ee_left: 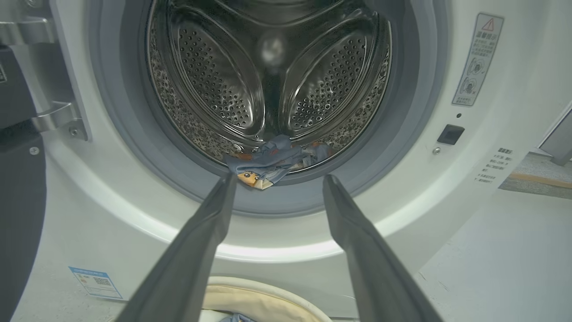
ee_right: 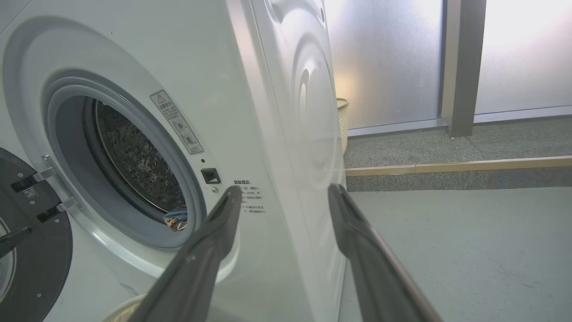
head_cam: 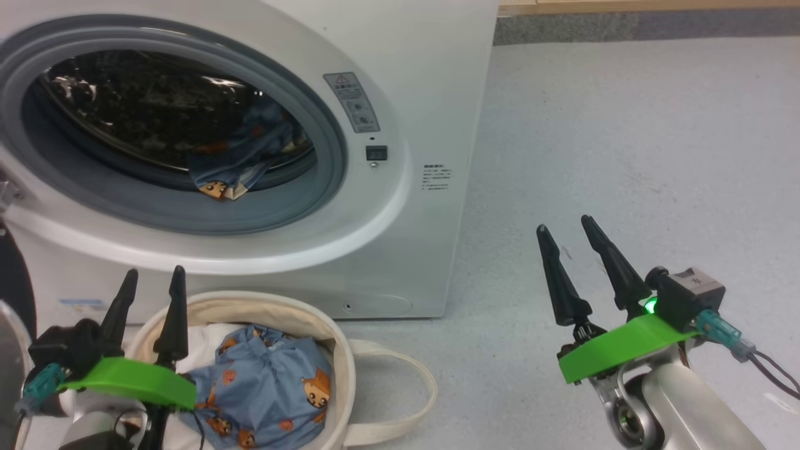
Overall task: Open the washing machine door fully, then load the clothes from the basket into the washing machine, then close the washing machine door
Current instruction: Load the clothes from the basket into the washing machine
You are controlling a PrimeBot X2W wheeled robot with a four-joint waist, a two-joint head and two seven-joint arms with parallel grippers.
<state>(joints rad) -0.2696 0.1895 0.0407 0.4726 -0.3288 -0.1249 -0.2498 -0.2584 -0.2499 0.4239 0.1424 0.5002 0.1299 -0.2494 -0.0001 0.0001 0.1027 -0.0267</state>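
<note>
The white washing machine (head_cam: pixel 431 94) stands open, its black-rimmed door (ee_right: pixel 27 250) swung out to the left on its hinges. One piece of the blue animal-print clothes (head_cam: pixel 240 165) lies at the front lip of the steel drum (ee_left: pixel 268 80), also seen in the left wrist view (ee_left: pixel 268 163). More of the clothes (head_cam: pixel 262 387) fill the cream basket (head_cam: pixel 340 350) on the floor before the machine. My left gripper (head_cam: pixel 153 275) hovers open over the basket's left rim, nothing between its fingers. My right gripper (head_cam: pixel 565 225) is open and empty over the floor to the machine's right.
Grey floor (head_cam: pixel 625 156) stretches to the right of the machine. A wooden strip (ee_right: pixel 447 165) edges a raised grey step behind it, with frosted glass panels (ee_right: pixel 389 58) beyond. A pale woven bin (ee_right: pixel 342 120) stands behind the machine's corner.
</note>
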